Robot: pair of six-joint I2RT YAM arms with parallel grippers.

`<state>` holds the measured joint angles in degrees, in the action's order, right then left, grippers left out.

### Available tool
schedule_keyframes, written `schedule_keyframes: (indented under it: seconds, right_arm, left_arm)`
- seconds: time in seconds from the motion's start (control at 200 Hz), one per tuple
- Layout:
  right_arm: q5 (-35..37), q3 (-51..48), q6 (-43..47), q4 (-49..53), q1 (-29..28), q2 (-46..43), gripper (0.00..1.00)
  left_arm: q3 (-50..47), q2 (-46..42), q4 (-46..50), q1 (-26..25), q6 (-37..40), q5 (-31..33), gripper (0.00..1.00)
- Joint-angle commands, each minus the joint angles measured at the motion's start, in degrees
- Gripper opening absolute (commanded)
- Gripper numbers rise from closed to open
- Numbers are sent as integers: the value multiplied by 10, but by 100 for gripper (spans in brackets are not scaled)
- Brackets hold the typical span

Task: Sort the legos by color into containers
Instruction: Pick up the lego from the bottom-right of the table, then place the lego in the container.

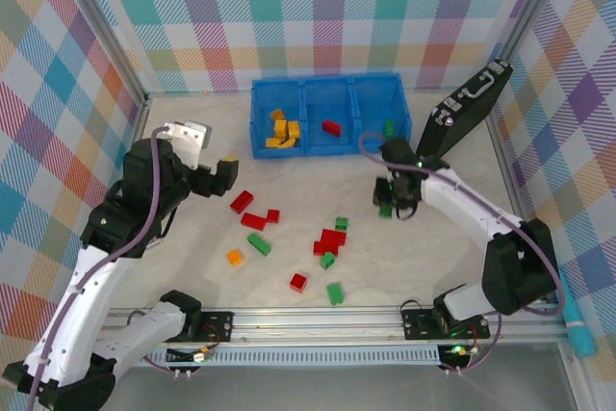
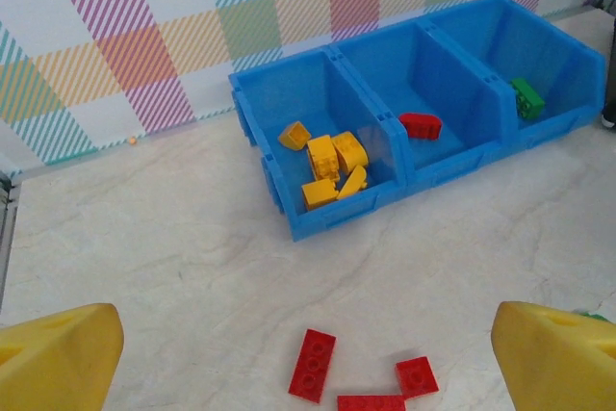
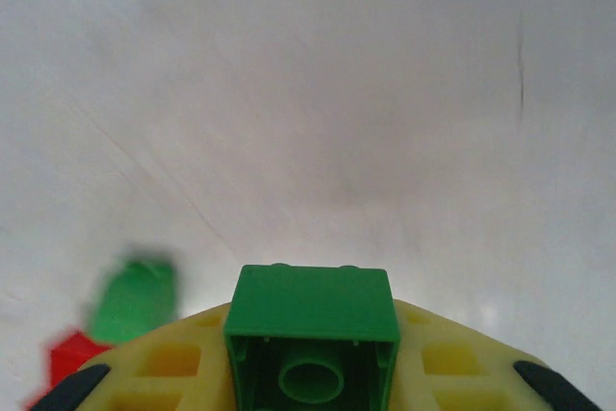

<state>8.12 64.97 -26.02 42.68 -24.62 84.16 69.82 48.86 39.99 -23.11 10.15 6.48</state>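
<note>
Right gripper grips a small green plastic brick; blue ribbed plastic bin holds few, most bricks lie loose on the surface

white lettering on the black case

A black case with a handle leans tilted at the right checked wall, its lower end on the pale marbled counter. A metal rail runs along the counter's near edge.
</note>
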Motion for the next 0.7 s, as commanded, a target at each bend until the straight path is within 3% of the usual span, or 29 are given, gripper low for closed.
schedule_keyframes:
  seconds: [0.0, 0.265, 0.695]
  right_arm:
    - [55, 104, 121, -16, 23, 55, 27]
    - [137, 341, 167, -54, 45, 266, 29]
    - [111, 484, 165, -65, 82, 436, 47]
  left_arm:
    - [-8, -17, -26, -2, 18, -4, 99]
    - [4, -20, -13, -5, 25, -4, 100]
    - [61, 5, 30, -6, 24, -12, 100]
